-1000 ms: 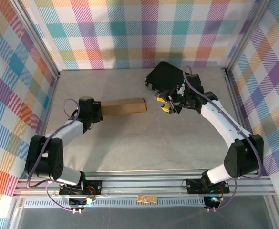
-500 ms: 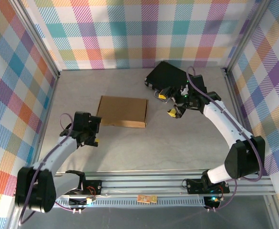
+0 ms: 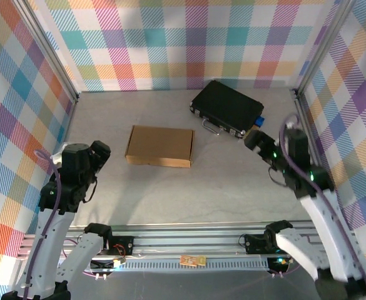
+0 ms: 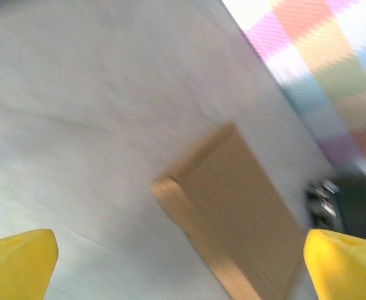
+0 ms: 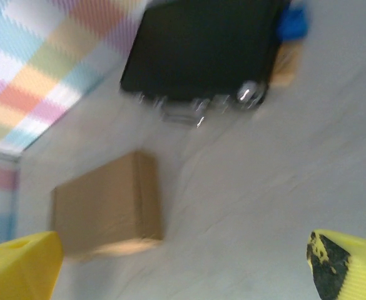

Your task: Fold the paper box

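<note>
The paper box [image 3: 159, 145] is a closed, flat brown cardboard mailer lying on the table left of centre, with nothing touching it. My left gripper [image 3: 99, 151] hangs well to its left and nearer the table's front. In the left wrist view the gripper [image 4: 183, 269] is open, its yellow fingertips [image 4: 17, 262] far apart, and the box [image 4: 239, 206] lies ahead on the table. My right gripper [image 3: 256, 139] is off to the box's right. It is open too [image 5: 183, 265], with the box [image 5: 104, 203] seen far ahead and nothing between the jaws.
A black hard case [image 3: 228, 107] with metal edges and a handle lies at the back right, a small blue object [image 3: 258, 120] at its right end. Plaid walls and metal posts close in the table on three sides. Both wrist views are motion-blurred.
A second ago the left gripper was at the box, which stood on edge. It now lies flat, both sets of jaws have opened, and both arms have drawn back toward their bases.
</note>
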Controlling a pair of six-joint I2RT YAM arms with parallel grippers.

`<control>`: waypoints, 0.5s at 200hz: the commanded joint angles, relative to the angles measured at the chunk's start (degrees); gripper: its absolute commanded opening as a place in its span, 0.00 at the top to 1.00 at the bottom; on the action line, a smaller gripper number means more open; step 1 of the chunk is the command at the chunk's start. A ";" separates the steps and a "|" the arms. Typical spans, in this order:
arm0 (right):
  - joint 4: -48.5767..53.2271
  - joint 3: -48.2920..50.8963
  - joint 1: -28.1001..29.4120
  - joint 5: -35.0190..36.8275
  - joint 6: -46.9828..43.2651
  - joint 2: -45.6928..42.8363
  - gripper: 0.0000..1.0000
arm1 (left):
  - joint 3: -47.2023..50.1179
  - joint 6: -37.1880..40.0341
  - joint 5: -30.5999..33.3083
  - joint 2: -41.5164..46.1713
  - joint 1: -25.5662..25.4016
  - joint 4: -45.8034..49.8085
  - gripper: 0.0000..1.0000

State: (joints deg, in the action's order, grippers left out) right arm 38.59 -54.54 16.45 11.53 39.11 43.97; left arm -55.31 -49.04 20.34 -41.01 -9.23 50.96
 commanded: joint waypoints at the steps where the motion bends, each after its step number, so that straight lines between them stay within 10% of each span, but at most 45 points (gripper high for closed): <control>1: -11.97 16.54 -0.04 16.81 -16.12 -6.90 0.01 | 3.70 6.28 21.32 2.70 -0.27 8.66 0.00; 21: -24.16 29.36 -0.01 18.55 -28.25 -13.79 0.01 | 14.88 30.40 15.77 9.23 -0.26 -10.33 0.00; 100: -59.61 40.27 -6.08 3.95 -37.16 10.14 0.01 | 37.42 39.27 5.06 -5.47 1.41 -52.04 0.00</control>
State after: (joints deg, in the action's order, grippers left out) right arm -2.90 -12.93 13.17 21.63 5.76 47.37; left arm -20.32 -13.74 28.18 -38.28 -8.78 19.57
